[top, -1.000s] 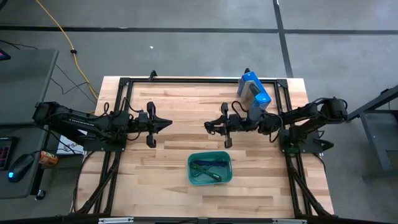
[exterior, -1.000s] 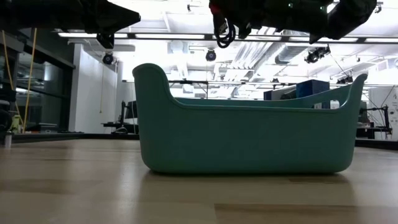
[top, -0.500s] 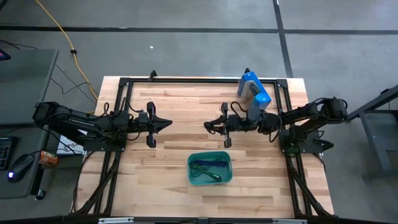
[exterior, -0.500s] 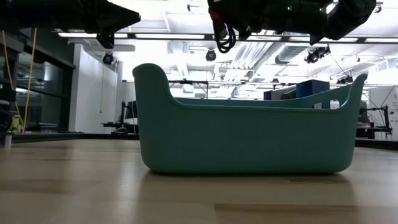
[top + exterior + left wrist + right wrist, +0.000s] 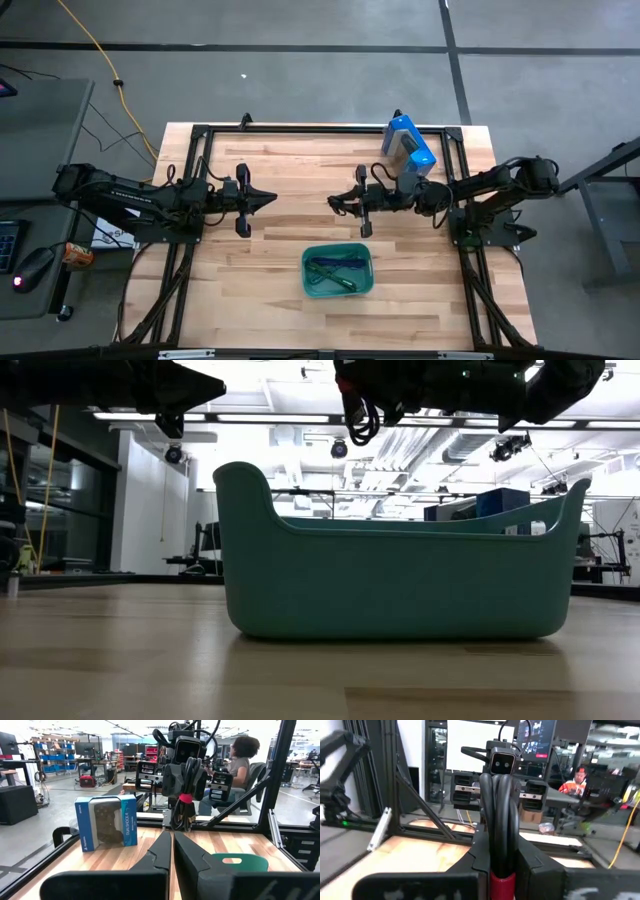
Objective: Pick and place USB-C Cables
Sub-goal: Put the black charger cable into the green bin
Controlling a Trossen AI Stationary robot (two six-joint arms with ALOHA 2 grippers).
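Right gripper carries the red-and-black cable above the table, not yet over the tub.

The right gripper [image 5: 338,203] is closed on the red-and-black cable [image 5: 499,820], which hangs as a loop in the low view; the left gripper [image 5: 268,199] waits with its fingers pressed together and empty. The other cables [image 5: 335,268] already lie in the teal tub [image 5: 309,285], nearer the front edge. The risk, I think: released here, the bundle falls on bare wood beside the tub, or its loose loop catches the rim while lowering.
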